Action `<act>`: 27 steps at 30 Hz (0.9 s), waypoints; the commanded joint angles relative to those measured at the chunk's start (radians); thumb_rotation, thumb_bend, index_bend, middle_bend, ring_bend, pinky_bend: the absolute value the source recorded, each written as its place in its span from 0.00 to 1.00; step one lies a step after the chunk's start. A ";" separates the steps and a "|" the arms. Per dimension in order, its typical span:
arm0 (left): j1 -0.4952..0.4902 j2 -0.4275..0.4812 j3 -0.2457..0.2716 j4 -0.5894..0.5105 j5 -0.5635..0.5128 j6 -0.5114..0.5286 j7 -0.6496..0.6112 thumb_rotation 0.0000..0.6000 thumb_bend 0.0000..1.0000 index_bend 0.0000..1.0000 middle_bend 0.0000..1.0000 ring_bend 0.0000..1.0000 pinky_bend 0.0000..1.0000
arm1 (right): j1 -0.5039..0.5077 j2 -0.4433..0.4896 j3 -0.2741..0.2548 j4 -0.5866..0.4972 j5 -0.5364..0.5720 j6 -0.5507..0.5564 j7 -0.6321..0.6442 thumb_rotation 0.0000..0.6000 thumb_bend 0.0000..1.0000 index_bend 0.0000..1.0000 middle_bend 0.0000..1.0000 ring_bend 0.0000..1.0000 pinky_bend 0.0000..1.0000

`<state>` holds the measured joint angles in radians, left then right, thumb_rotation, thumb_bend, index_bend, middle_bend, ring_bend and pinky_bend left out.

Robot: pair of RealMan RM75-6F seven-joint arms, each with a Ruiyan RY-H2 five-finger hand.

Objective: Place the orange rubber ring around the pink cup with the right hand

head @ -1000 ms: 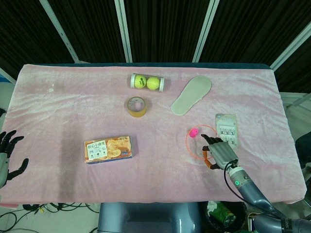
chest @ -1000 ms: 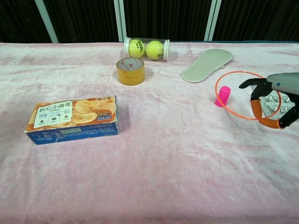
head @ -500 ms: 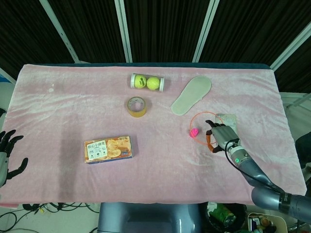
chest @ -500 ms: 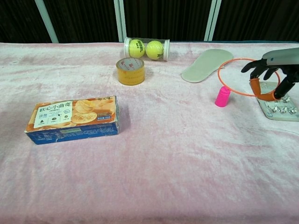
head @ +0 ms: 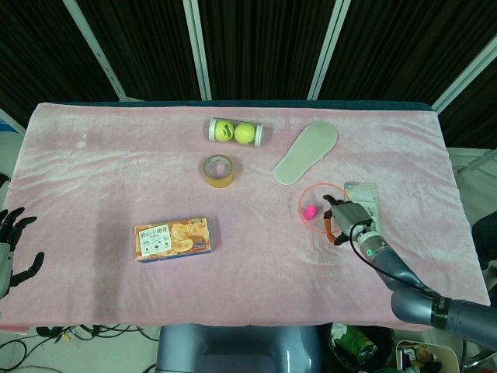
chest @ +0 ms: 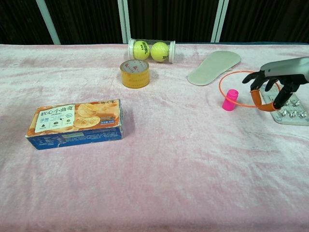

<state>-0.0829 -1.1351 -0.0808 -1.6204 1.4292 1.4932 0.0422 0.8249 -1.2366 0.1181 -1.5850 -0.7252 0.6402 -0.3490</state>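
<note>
The small pink cup (head: 311,210) stands upright on the pink cloth right of centre. My right hand (head: 346,218) pinches the thin orange rubber ring (head: 300,203) at the ring's right side. From above, the ring's circle encloses the cup. In the chest view the ring (chest: 219,91) hangs tilted at the height of the cup (chest: 230,100), with its left part low around the cup's top and my right hand (chest: 273,86) just right of it. My left hand (head: 12,247) rests open at the table's left front edge, far from all this.
A blister pack (chest: 288,111) lies under and beside my right hand. A grey insole (head: 306,152) lies behind the cup. A tape roll (head: 219,171), a tube of tennis balls (head: 235,131) and a biscuit box (head: 172,238) lie further left.
My right hand has carried the ring forward and then left, and from above it encircles the cup. The cup has not moved.
</note>
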 commanded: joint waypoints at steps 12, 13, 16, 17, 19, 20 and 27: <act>-0.001 0.003 -0.001 -0.001 -0.005 -0.004 -0.002 1.00 0.33 0.19 0.09 0.00 0.00 | 0.048 -0.017 -0.048 0.014 0.068 0.003 -0.015 1.00 0.31 0.52 0.00 0.10 0.16; -0.001 0.003 -0.001 -0.001 -0.005 -0.004 -0.002 1.00 0.33 0.19 0.09 0.00 0.00 | 0.051 -0.017 -0.051 0.014 0.073 0.003 -0.016 1.00 0.31 0.52 0.00 0.10 0.16; 0.000 0.003 -0.002 -0.002 -0.007 -0.004 -0.002 1.00 0.33 0.19 0.09 0.00 0.00 | 0.059 -0.017 -0.058 0.013 0.082 0.002 -0.015 1.00 0.31 0.51 0.00 0.10 0.16; 0.000 0.003 -0.002 -0.003 -0.007 -0.003 -0.003 1.00 0.33 0.19 0.09 0.00 0.00 | 0.060 -0.017 -0.059 0.012 0.083 0.004 -0.014 1.00 0.31 0.51 0.00 0.10 0.16; 0.000 0.003 -0.002 -0.002 -0.008 -0.003 -0.002 1.00 0.33 0.19 0.09 0.00 0.00 | 0.062 -0.015 -0.059 0.006 0.080 0.015 -0.009 1.00 0.31 0.51 0.00 0.10 0.16; 0.000 0.003 -0.002 -0.002 -0.008 -0.003 -0.002 1.00 0.33 0.19 0.09 0.00 0.00 | 0.061 -0.013 -0.059 0.003 0.078 0.019 -0.006 1.00 0.31 0.51 0.00 0.10 0.16; 0.000 0.004 -0.003 -0.003 -0.009 -0.003 -0.003 1.00 0.33 0.19 0.09 0.00 0.00 | 0.032 0.060 -0.052 -0.064 0.027 0.073 0.032 1.00 0.31 0.51 0.00 0.10 0.16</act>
<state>-0.0826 -1.1311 -0.0834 -1.6230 1.4202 1.4904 0.0393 0.8692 -1.2033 0.0658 -1.6252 -0.6805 0.6968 -0.3274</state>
